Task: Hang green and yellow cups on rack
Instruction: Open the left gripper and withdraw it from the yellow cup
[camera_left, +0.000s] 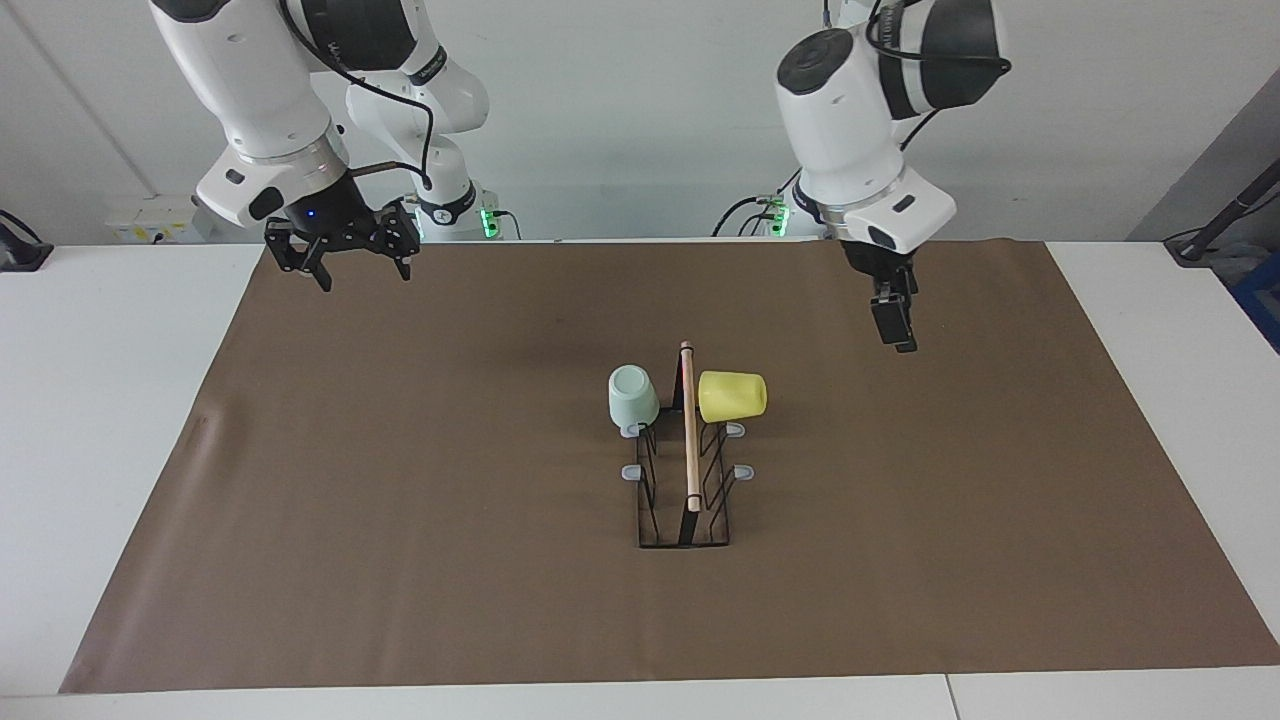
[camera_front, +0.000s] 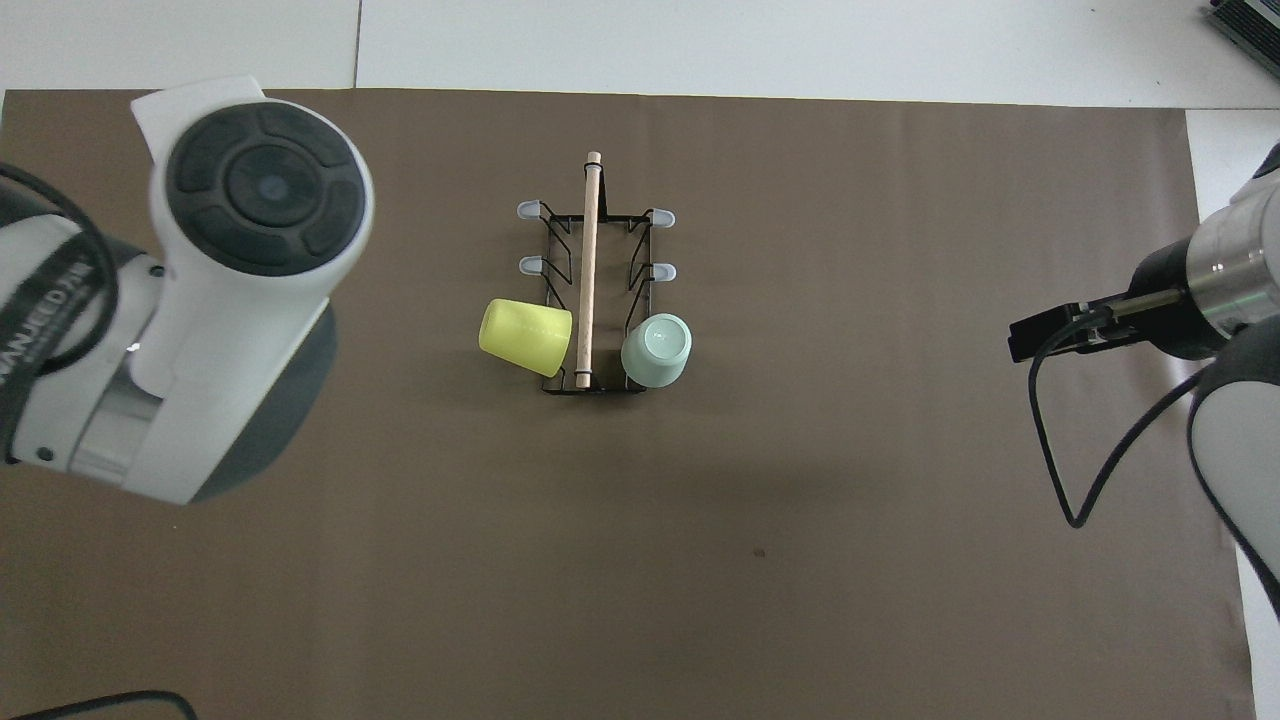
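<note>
The rack (camera_left: 690, 440) stands in the middle of the brown mat, its wooden rod pointing toward the robots; it also shows in the overhead view (camera_front: 590, 250). The mint green cup (camera_left: 633, 395) hangs on the peg nearest the robots on the right arm's side (camera_front: 657, 350). The yellow cup (camera_left: 732, 396) hangs on its side on the matching peg on the left arm's side (camera_front: 525, 336). My right gripper (camera_left: 362, 272) is open and empty, raised over the mat near the robots' edge. My left gripper (camera_left: 895, 325) hangs raised over the mat, apart from the yellow cup.
The brown mat (camera_left: 400, 520) covers most of the white table (camera_left: 100, 400). Several grey-tipped pegs (camera_left: 742, 470) farther from the robots carry nothing. In the overhead view the left arm's body (camera_front: 230, 290) hides part of the mat.
</note>
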